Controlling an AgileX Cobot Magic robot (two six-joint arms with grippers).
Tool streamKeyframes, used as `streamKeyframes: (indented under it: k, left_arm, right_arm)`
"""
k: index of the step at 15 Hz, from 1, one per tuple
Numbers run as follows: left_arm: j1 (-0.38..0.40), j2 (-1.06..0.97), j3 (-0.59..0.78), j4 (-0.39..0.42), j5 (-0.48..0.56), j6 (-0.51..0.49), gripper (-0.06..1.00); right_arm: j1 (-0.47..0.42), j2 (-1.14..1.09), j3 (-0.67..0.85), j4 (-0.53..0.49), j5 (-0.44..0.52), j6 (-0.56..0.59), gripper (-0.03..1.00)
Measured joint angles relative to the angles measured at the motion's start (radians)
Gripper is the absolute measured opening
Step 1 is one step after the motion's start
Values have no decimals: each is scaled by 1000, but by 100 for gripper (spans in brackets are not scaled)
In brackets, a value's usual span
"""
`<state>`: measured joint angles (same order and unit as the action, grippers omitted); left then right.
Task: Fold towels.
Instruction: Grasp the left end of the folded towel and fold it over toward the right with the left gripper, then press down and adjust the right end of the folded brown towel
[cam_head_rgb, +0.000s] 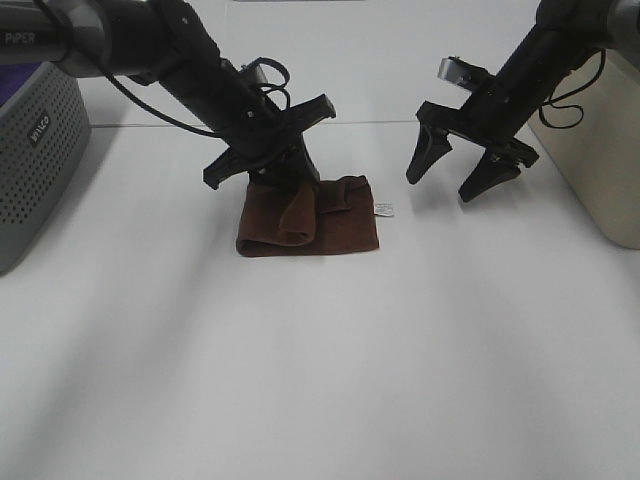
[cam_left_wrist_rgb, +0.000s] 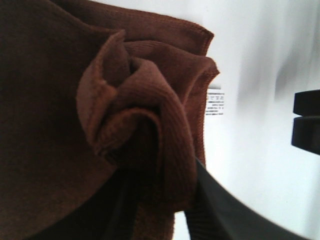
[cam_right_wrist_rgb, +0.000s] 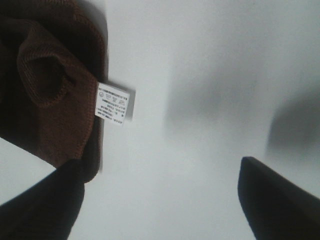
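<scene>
The dark reddish-brown towel (cam_head_rgb: 345, 232) lies partly folded on the white table (cam_head_rgb: 320, 380), its small white label (cam_head_rgb: 384, 210) at its right edge. My left gripper (cam_head_rgb: 290, 190) is down on the towel's left part and is shut on a bunched fold of it. In the left wrist view the fold (cam_left_wrist_rgb: 145, 125) is rolled up between the dark fingers (cam_left_wrist_rgb: 220, 210). My right gripper (cam_head_rgb: 458, 172) is open and empty, held above the table to the right of the towel. In the right wrist view the label (cam_right_wrist_rgb: 114, 103) and the towel's corner (cam_right_wrist_rgb: 65, 110) lie beyond the open gripper (cam_right_wrist_rgb: 160, 200).
A grey perforated basket (cam_head_rgb: 30, 150) stands at the left edge. A beige container (cam_head_rgb: 600, 170) stands at the right edge, close behind my right arm. The right gripper's fingers (cam_left_wrist_rgb: 306, 120) show at the side of the left wrist view.
</scene>
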<state>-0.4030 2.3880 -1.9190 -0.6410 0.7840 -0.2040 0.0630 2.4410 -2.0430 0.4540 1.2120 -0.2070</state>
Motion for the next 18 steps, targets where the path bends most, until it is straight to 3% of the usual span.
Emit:
streamKeyframes:
  k: [5, 7, 9, 11, 13, 15, 18]
  left_arm:
    - [-23, 4, -2, -167, -135, -1, 63]
    - [-23, 4, -2, -234, -167, 6, 66]
    - [-17, 0, -2, -244, -170, 57, 66]
    - [23, -30, -2, -244, -153, 150, 66]
    - [91, -64, -7, -206, -148, 231, 66]
    - [159, -82, -7, -172, -123, 254, 66]
    - [229, -82, -7, -155, -79, 258, 66]
  right_arm:
    - [0, 0, 0, 1, 0, 0, 79]
    - [0, 0, 0, 2, 0, 0, 79]
    - [0, -2, 0, 33, 0, -4, 79]
    - [-1, -23, 0, 128, 0, -29, 79]
    - [7, -53, 0, 302, 0, -81, 79]
    - [52, -66, -2, 446, 0, -143, 79]
    - [142, -57, -3, 527, -9, -216, 78]
